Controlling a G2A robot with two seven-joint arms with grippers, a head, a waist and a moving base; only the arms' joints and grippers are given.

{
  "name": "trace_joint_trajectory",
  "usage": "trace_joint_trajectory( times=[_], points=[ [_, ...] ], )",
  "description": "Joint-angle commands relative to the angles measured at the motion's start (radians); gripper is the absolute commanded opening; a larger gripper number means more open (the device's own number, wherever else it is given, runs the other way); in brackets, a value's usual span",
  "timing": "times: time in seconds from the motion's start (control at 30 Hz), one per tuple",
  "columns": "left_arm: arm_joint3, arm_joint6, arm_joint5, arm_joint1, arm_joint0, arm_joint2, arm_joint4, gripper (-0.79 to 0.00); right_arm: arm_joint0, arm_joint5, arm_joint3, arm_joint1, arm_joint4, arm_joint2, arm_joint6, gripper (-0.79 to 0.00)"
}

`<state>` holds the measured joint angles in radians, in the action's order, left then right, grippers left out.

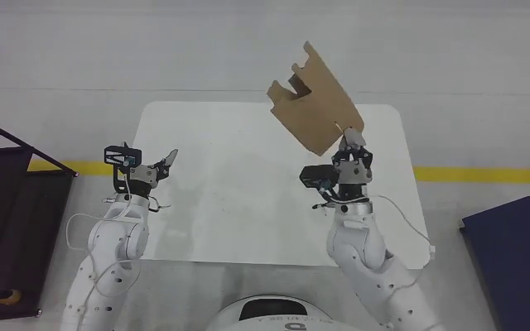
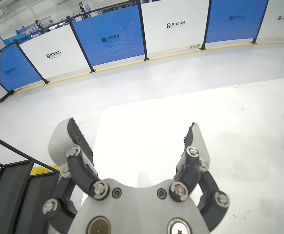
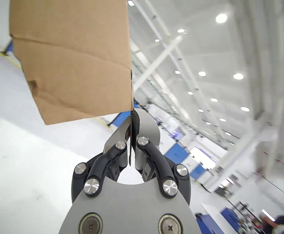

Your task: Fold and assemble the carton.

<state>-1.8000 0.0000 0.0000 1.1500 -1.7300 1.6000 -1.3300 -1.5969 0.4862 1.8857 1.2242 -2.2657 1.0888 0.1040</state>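
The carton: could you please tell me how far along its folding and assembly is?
Done: the carton is lifted off the table. In hand: the right tool pinches its edge, and it looks flat. Left: all folding and assembly; the left tool is open and empty.

A large industrial hall with a fenced-off work bay.
Blue and white perforated partition panels (image 2: 111,42) on black posts (image 2: 142,28) ring a pale glossy floor (image 2: 177,73) marked with a yellow line (image 1: 472,174). High overhead run white beams (image 3: 165,53) and rows of round ceiling lamps (image 3: 221,18). A white surface (image 1: 232,190) stands on the open floor.
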Motion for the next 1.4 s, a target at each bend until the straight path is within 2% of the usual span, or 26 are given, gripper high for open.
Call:
trace_joint_trajectory(
  times=[0.0, 0.2, 0.33, 0.6, 0.7, 0.73, 0.77, 0.8, 0.83, 0.87, 0.93, 1.03, 1.07, 1.1, 1.13, 1.37],
  points=[
    [0.0, 0.0, 0.0, 0.0, 0.0, 0.0, 0.0, 0.0, -0.011, -0.185, -0.024, -0.01, 0.155, 0.035, -0.106, -0.785],
    [0.0, 0.0, 0.0, 0.0, 0.0, 0.0, 0.0, 0.0, -0.062, -0.479, -0.098, -0.03, 0.421, 0.128, -0.307, -0.785],
    [0.0, 0.0, 0.0, 0.0, 0.0, 0.0, 0.0, 0.0, -0.094, -0.658, -0.132, -0.044, 0.531, 0.179, -0.419, -0.785],
    [0.0, 0.0, 0.0, 0.0, 0.0, 0.0, 0.0, 0.0, -0.101, -0.68, -0.134, -0.046, 0.547, 0.188, -0.441, -0.785],
    [0.002, 0.002, 0.032, 0.0, 0.007, 0.011, -0.036, 0.0, -0.101, -0.68, -0.134, -0.046, 0.547, 0.188, -0.441, -0.785],
    [0.003, -0.002, 0.035, 0.0, 0.011, 0.012, -0.046, 0.0, -0.101, -0.738, -0.145, -0.046, 0.594, 0.178, -0.458, -0.785],
    [0.006, -0.009, 0.035, 0.0, 0.021, 0.009, -0.06, 0.0, -0.082, -0.865, -0.187, -0.049, 0.674, 0.183, -0.497, -0.785],
    [0.008, -0.012, 0.028, 0.0, 0.027, 0.004, -0.068, 0.0, -0.068, -0.938, -0.211, -0.052, 0.696, 0.185, -0.505, -0.785],
    [0.014, -0.019, 0.001, 0.0, 0.038, -0.008, -0.075, 0.0, -0.044, -1.058, -0.244, -0.057, 0.716, 0.183, -0.51, -0.785],
    [0.029, -0.044, -0.055, -0.001, 0.061, -0.026, -0.072, 0.0, -0.012, -1.155, -0.288, -0.062, 0.728, 0.186, -0.505, -0.785],
    [0.051, -0.096, -0.133, -0.003, 0.102, -0.051, -0.083, 0.0, 0.019, -1.262, -0.332, -0.065, 0.734, 0.164, -0.46, -0.785],
    [0.099, -0.197, -0.307, -0.008, 0.202, -0.115, -0.127, 0.0, 0.081, -1.412, -0.387, -0.07, 0.745, 0.138, -0.4, -0.785],
    [0.111, -0.224, -0.334, -0.009, 0.222, -0.127, -0.144, 0.0, 0.09, -1.429, -0.393, -0.071, 0.745, 0.139, -0.394, -0.785],
    [0.124, -0.301, -0.337, -0.01, 0.264, -0.145, -0.203, 0.0, 0.095, -1.45, -0.396, -0.074, 0.752, 0.144, -0.391, -0.785],
    [0.107, -0.312, -0.291, -0.009, 0.29, -0.163, -0.285, 0.0, 0.091, -1.464, -0.391, -0.078, 0.764, 0.156, -0.397, -0.785],
    [0.107, -0.312, -0.291, -0.009, 0.29, -0.163, -0.285, 0.0, 0.08, -1.474, -0.383, -0.082, 0.789, 0.176, -0.415, -0.785]
  ],
)
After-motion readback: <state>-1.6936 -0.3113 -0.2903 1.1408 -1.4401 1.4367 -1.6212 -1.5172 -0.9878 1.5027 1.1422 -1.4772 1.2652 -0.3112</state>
